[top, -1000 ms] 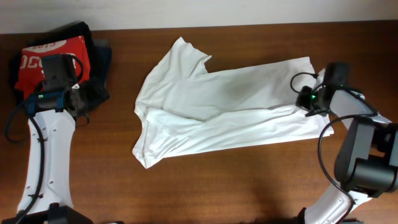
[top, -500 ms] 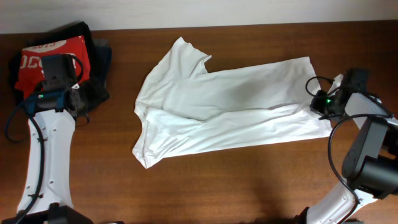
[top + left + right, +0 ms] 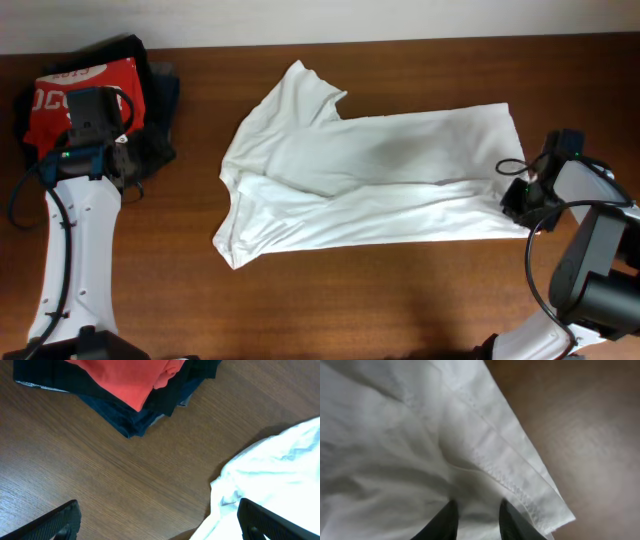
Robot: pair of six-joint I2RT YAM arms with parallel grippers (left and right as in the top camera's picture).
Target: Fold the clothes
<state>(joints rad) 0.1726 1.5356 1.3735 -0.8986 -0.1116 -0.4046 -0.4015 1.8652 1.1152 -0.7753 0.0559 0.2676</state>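
Note:
A white T-shirt (image 3: 370, 180) lies spread across the middle of the table, sleeves to the left, hem to the right. My right gripper (image 3: 518, 200) is at the shirt's right hem, partly open on the fabric. In the right wrist view the two dark fingers (image 3: 477, 520) stand apart over the white cloth (image 3: 420, 435) just inside its stitched hem. My left gripper (image 3: 120, 165) hovers open and empty beside the clothes pile at the far left. In the left wrist view its fingers (image 3: 160, 525) stand wide apart over bare wood, with a shirt sleeve (image 3: 280, 470) at the right.
A pile of folded clothes sits at the back left: a red garment (image 3: 85, 90) on dark ones (image 3: 158, 110). It also shows in the left wrist view (image 3: 135, 380). The wooden table (image 3: 380, 290) shows bare in front of the shirt.
My right gripper has moved right and towards the front with the hem in it, pulling the shirt rightward and stretching it flatter. The left arm has not moved.

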